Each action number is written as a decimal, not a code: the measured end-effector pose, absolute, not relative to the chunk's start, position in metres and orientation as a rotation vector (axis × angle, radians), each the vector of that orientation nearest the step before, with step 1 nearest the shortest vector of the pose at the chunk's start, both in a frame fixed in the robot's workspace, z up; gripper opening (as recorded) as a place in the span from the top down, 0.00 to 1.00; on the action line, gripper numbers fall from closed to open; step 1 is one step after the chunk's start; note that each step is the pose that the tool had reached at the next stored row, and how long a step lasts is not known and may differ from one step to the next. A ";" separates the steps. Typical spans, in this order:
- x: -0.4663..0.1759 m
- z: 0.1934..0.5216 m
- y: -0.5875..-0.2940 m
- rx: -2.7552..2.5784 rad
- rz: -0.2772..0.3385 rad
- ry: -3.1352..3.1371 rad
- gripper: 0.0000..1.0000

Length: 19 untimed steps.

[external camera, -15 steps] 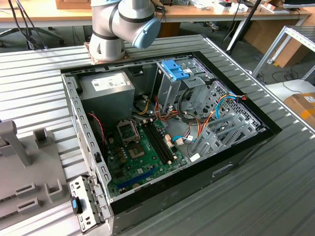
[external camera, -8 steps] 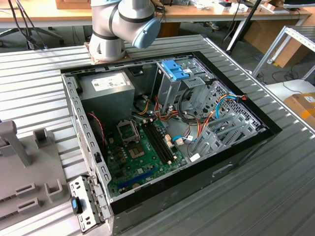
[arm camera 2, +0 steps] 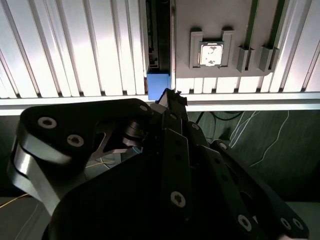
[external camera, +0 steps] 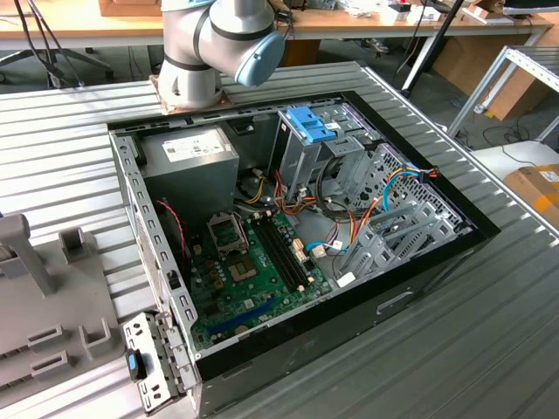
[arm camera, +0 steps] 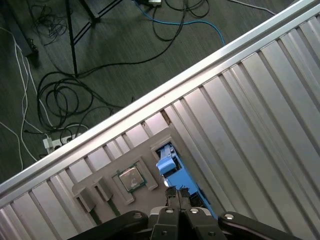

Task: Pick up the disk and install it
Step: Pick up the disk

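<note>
Black gripper (arm camera: 177,193) points down at the grey holder plate (arm camera: 142,155), its tip still well above the blue rail of the disk (arm camera: 172,170). It is not clamped on that rail. The disk stands on edge in a slot of the plate, just beside the processor chip (arm camera: 131,178) seated there. In the exterior view, the arm (external camera: 214,39) rises behind the open computer case (external camera: 393,297), which lies close beside the plate.

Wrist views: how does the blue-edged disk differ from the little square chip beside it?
The disk shows bright blue plastic; the chip is silvery metal. The disk looks long and narrow, the chip small and square. The disk is some way below the tip of the tool, the chip off to one side in a grey holder. Both rest over the ribbed table.
</note>
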<state>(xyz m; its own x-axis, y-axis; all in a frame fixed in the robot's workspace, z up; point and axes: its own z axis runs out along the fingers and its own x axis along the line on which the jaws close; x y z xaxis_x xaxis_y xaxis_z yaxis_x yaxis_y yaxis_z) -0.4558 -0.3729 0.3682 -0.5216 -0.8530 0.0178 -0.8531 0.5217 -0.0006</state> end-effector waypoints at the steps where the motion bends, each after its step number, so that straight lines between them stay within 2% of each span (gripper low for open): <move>1: -0.456 0.368 -0.373 1.529 0.014 -2.727 0.89; 19: -0.456 0.368 -0.373 1.828 0.017 -2.537 0.89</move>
<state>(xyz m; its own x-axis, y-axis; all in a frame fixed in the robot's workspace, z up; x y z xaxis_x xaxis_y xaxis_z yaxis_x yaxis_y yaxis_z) -0.4558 -0.3729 0.3682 -0.3166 -0.9484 0.0178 -0.9486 0.3166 -0.0005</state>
